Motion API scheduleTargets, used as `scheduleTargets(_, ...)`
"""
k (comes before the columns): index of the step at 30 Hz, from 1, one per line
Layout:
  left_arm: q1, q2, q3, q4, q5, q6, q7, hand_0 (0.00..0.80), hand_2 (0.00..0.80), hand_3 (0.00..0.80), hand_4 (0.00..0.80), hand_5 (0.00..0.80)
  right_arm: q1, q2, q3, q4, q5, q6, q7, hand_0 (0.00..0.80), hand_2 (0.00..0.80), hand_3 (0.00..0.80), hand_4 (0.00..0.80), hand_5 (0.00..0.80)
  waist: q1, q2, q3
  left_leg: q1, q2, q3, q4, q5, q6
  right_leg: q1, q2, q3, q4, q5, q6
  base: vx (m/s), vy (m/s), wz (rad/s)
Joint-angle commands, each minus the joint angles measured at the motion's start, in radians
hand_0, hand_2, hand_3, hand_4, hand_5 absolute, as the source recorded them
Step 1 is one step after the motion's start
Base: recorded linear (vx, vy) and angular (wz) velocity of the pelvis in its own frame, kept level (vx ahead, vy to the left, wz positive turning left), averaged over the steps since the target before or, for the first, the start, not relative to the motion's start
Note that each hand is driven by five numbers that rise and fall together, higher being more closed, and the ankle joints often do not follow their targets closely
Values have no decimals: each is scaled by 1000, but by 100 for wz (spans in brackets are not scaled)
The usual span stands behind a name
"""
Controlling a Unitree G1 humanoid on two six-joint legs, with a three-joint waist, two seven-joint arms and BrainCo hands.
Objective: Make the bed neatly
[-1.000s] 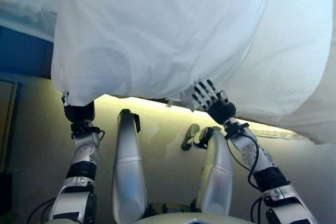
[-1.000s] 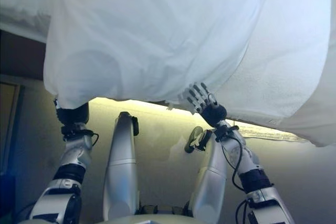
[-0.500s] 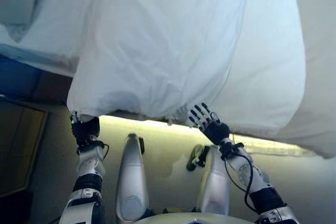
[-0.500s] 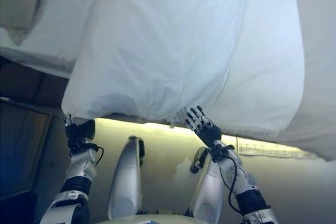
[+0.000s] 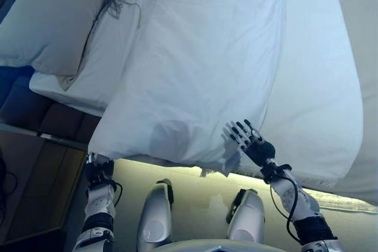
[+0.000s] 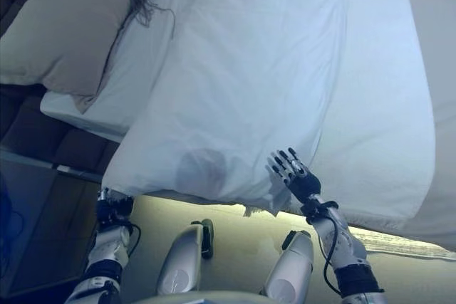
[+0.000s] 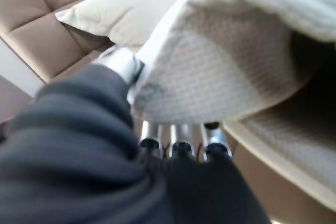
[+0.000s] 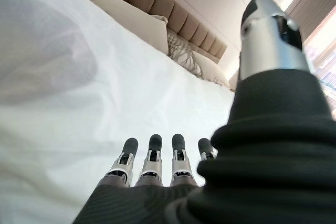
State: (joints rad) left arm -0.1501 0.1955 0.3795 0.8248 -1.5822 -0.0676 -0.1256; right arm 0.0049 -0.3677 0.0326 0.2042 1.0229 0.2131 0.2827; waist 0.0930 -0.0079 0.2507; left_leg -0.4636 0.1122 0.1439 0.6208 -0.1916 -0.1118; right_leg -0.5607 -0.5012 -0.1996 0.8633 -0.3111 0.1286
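Your left hand (image 7: 157, 145) had the duvet (image 5: 201, 69) corner pinched at the bed's edge near the pillow (image 5: 50, 22); right hand (image 5: 251, 143) hovered open, fingers straight, above it near the hem. Spreading step, prob. Next: pull even, smooth w/ right.

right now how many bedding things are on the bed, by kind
white duvet: 1
pillows: 3, two plain beige ones and a patterned one between them
total: 4
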Motion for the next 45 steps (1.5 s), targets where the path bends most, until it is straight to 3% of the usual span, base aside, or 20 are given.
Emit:
scheduleTargets(1, 134, 152, 218, 91, 2, -69, 71, 800, 800, 800, 800, 800, 18, -47, -74, -53, 10, 15, 3, 0, 0, 0, 0, 0, 19, 31, 2, -57, 54, -36, -2, 99, 15, 19, -48, 51, -285, 364, 82, -17, 141, -16)
scheduleTargets(4, 137, 215, 262, 189, -14, -46, 114, 800, 800, 800, 800, 800, 15, -98, -81, -86, 27, 57, -16, 0, 0, 0, 0, 0, 0, 41, 4, -47, 64, -24, -8, 105, 3, 21, -60, 62, -292, 366, 86, 15, 171, -7)
scheduleTargets(7, 147, 265, 286, 261, 7, -15, 84, 800, 800, 800, 800, 800, 18, -140, -78, -99, 32, 85, -20, 0, 0, 0, 0, 0, -17, 52, -1, -27, 74, -8, -20, 113, -6, 32, -66, 72, -307, 367, 90, 63, 180, -8)
scheduleTargets(14, 159, 320, 248, 328, 110, 26, 68, 800, 800, 800, 800, 800, 8, -215, -69, -140, 48, 125, -54, 0, 0, 0, 0, 0, -37, 82, 5, -3, 87, 26, -45, 136, -21, 46, -84, 76, -352, 388, 100, 4, 157, -4)
scheduleTargets(17, 167, 341, 226, 352, 149, -10, 134, 800, 800, 800, 800, 800, 5, -234, -68, -162, 50, 129, -62, 0, 0, 0, 0, 0, -43, 91, 10, 4, 88, 38, -59, 144, -23, 52, -83, 75, -382, 403, 103, -41, 105, -3)
scheduleTargets(19, 172, 378, 232, 395, 143, -67, 251, 800, 800, 800, 800, 800, 2, -247, -62, -171, 59, 122, -61, 0, 0, 0, 0, 0, -48, 94, 17, 4, 94, 45, -62, 147, -27, 55, -84, 74, -404, 415, 105, -63, 46, -1)
scheduleTargets(21, 181, 411, 228, 447, 303, -75, 343, 800, 800, 800, 800, 800, -4, -244, -50, -166, 61, 116, -64, 0, 0, 0, 0, 0, -49, 95, 21, 2, 96, 47, -60, 149, -31, 60, -84, 71, -414, 421, 106, -24, 9, -2)
scheduleTargets(22, 181, 420, 209, 462, 377, -64, 349, 320, 320, 320, 320, 320, -5, -242, -46, -170, 65, 120, -70, 0, 0, 0, 0, 0, -49, 94, 22, 2, 96, 46, -62, 152, -31, 63, -85, 68, -417, 423, 106, 6, -2, -12)
scheduleTargets(23, 172, 423, 183, 469, 397, -55, 360, 0, 0, 0, 0, 0, -3, -243, -42, -185, 74, 127, -84, 0, 0, 0, 0, 0, -50, 92, 22, 3, 98, 46, -64, 157, -31, 67, -88, 65, -420, 426, 107, 7, -9, -16)
scheduleTargets(32, 129, 343, 25, 431, 461, -53, 309, 0, 0, 0, 0, 0, 7, -227, -29, -225, 107, 99, -112, 0, 0, 0, 0, 0, -42, 65, 33, 14, 115, 36, -88, 173, -37, 110, -86, 22, -472, 446, 118, -27, -70, 6)
scheduleTargets(45, 116, 178, -54, 349, 338, -71, 185, 0, 0, 0, 0, 0, 19, -125, -41, -179, 110, 42, -57, 0, 0, 0, 0, 0, -10, 4, 65, -12, 147, -8, -75, 168, -35, 125, -76, -21, -488, 460, 121, -16, -130, 10)
